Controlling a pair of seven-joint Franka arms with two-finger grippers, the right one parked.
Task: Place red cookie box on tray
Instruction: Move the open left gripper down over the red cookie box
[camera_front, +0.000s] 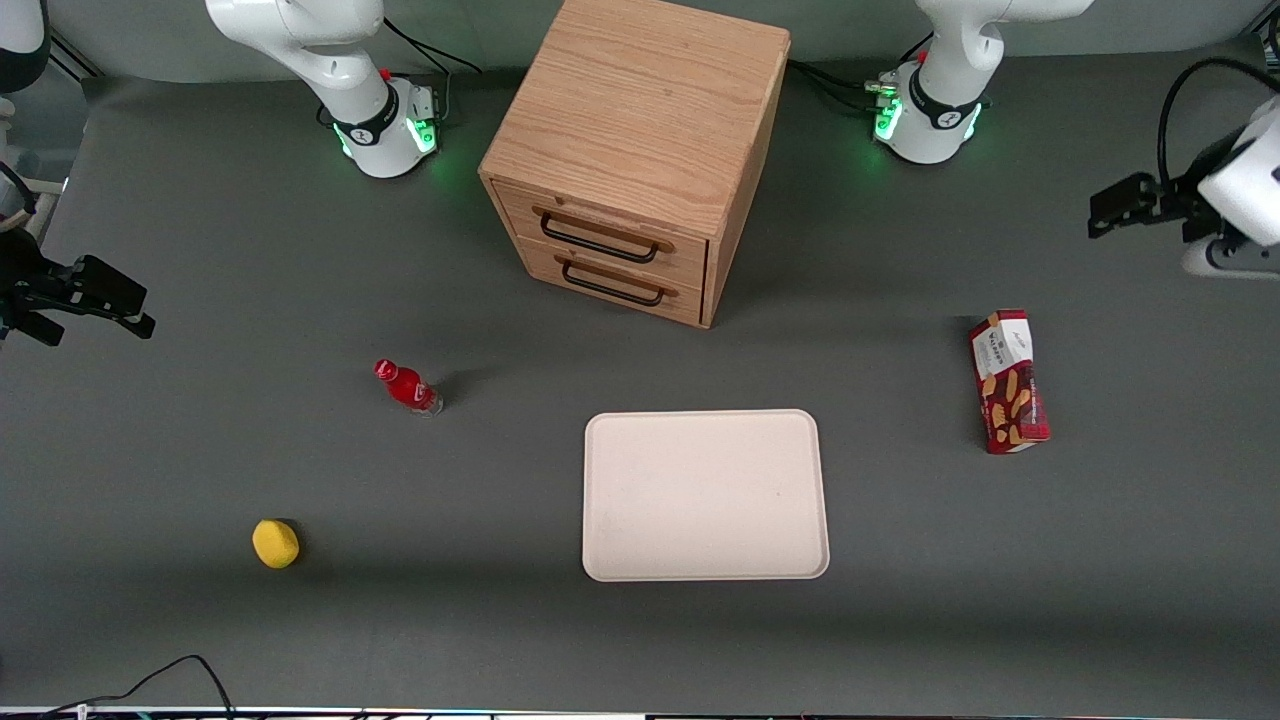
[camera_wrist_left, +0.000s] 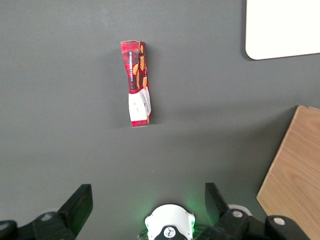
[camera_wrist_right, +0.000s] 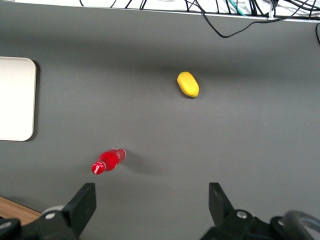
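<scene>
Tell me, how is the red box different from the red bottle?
The box is long, flat-sided cardboard with cookie pictures and a white end; the bottle is small, round and shiny. The box lies toward the working arm's end of the table, the bottle toward the parked arm's. The open gripper hangs above the table near the box, not the bottle. Both are red and off the tray.

Front view high above whole table (camera_front: 200, 250), wrist views look down closer, all share tray (camera_front: 705, 495)
</scene>
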